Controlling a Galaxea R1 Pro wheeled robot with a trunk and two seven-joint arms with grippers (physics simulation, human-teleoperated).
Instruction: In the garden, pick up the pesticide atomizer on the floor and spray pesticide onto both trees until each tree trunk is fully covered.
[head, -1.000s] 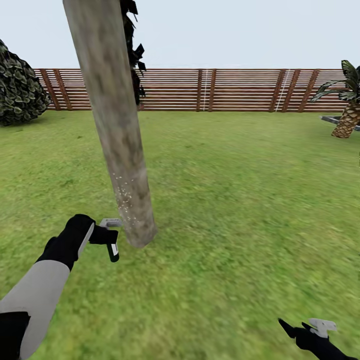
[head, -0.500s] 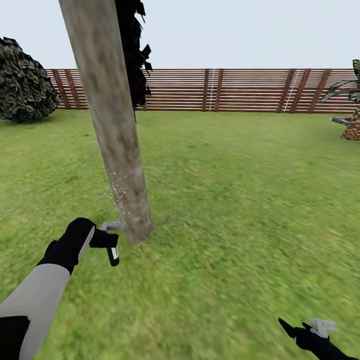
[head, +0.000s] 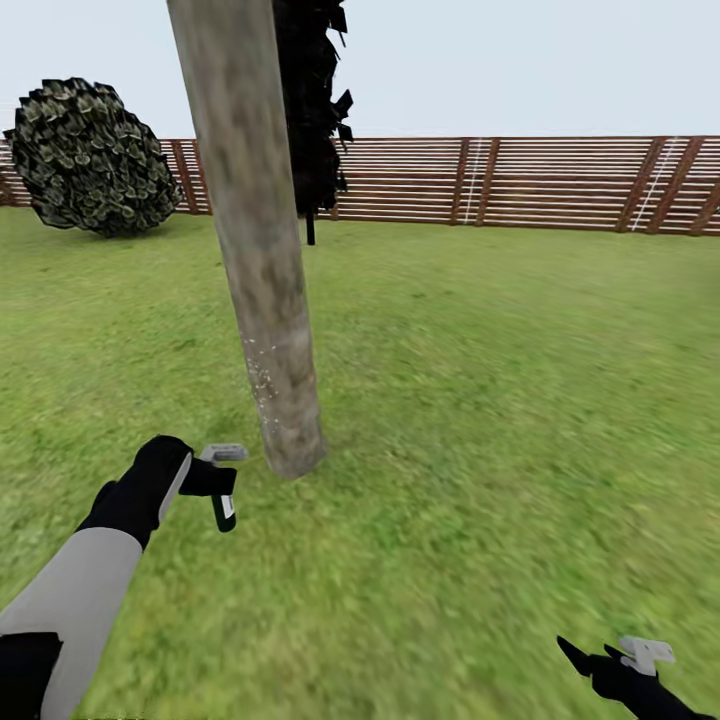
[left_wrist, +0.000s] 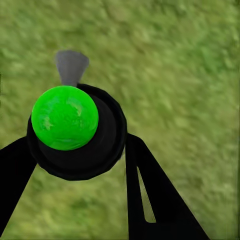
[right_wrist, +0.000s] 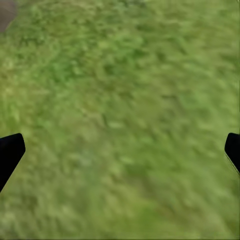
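Observation:
The thick, mottled grey-brown tree trunk (head: 262, 260) leans up from the lawn just ahead of me. Pale pesticide specks (head: 262, 385) dot its lower part. My left gripper (head: 220, 482) is shut on the pesticide atomizer (head: 225, 508), a dark bottle with a white label and a grey trigger head (head: 222, 452), held just left of the trunk's base. In the left wrist view the atomizer (left_wrist: 80, 150) shows its green spot (left_wrist: 65, 117) between the left gripper's (left_wrist: 77, 142) black fingers (left_wrist: 150, 200). My right gripper (head: 590, 655) hangs open low at the right, over grass (right_wrist: 120, 150).
A round bush (head: 95, 155) with broad leaves stands at the back left. A brown slatted fence (head: 520, 180) closes the lawn behind. Dark ragged foliage (head: 312, 100) hangs behind the trunk. Open grass spreads to the right.
The camera has swung left: trunk, bush and fence have shifted right in the picture and the palm has left it. Both arms keep their places in the picture, the atomizer still held.

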